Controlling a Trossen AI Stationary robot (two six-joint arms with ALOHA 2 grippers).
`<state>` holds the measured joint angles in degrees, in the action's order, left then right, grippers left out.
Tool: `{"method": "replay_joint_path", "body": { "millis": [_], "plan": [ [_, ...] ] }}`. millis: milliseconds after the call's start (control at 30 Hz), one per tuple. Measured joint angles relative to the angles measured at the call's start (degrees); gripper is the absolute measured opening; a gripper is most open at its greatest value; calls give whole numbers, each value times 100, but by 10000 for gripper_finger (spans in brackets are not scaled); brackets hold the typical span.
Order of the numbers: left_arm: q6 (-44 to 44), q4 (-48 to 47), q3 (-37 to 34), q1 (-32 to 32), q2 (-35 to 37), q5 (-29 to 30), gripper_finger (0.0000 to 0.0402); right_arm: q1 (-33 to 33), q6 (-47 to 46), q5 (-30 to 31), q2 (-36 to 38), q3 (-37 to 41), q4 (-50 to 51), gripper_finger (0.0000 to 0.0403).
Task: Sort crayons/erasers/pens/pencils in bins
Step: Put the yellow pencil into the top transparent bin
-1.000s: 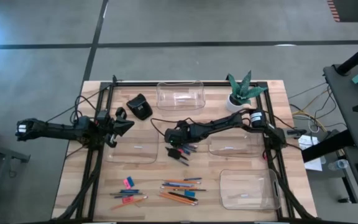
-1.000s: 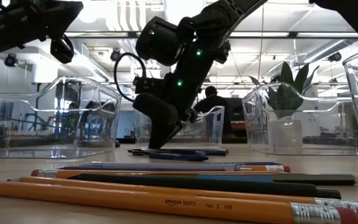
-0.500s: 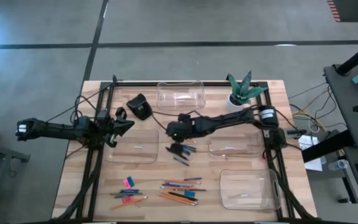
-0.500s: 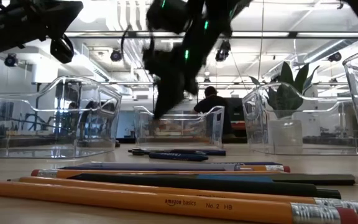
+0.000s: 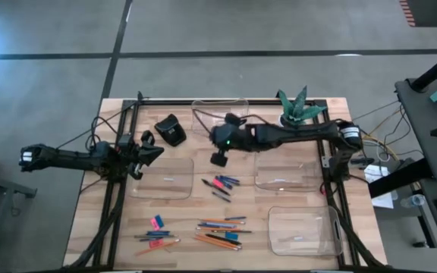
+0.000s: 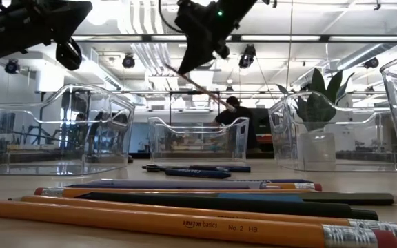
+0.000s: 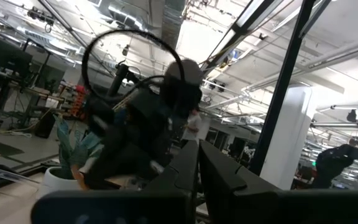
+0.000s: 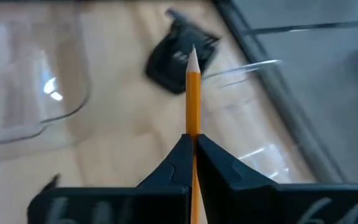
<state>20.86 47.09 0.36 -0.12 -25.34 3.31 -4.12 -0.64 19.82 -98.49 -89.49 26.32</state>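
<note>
High view: right gripper (image 5: 219, 158) raised over the middle of the table, between the far bin (image 5: 220, 115) and the loose cluster of pens (image 5: 221, 186), arm stretched long from the right side with the wrist angled toward the far bin. Left gripper (image 5: 144, 154) parked at the left edge beside the near-left bin (image 5: 162, 179), fingers pressed together, empty as far as can be told. Pencils (image 5: 218, 239) and erasers (image 5: 156, 222) scattered along the near edge.

Low view: right gripper (image 6: 200, 43) high above the table, a thin orange pencil (image 6: 197, 86) slanting down out of it, well clear of the surface, in front of the far bin (image 6: 197, 140).

Left wrist view: only the room and the blurred right arm beyond; nothing of the task close by.

Right wrist view: fingers (image 8: 173, 163) pinching the held pencil (image 8: 193, 99) partway along its shaft, sharpened tip pointing ahead toward a black lump (image 8: 180, 61) and a bin rim (image 8: 244, 67).

Judged light, stiff, smooth-sided, so likely to swivel or slide in a narrow pinch; tip brittle if knocked on a bin wall. Best held near mid-length, as now, and lowered rather than dropped tip first
</note>
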Motion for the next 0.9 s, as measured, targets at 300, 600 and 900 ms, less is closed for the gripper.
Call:
{"method": "replay_joint_path", "body": {
  "millis": [300,600,900],
  "plan": [
    [-15,2,0,0,-2,-2,0,-789,414,28,1,-18,-496,8],
    [-19,0,0,0,-9,-2,0,-1220,807,17,-294,-24,-782,8],
    [-21,0,-1,0,-11,-2,0,-1531,1136,18,-1058,-24,-1075,8]
  ]
}}
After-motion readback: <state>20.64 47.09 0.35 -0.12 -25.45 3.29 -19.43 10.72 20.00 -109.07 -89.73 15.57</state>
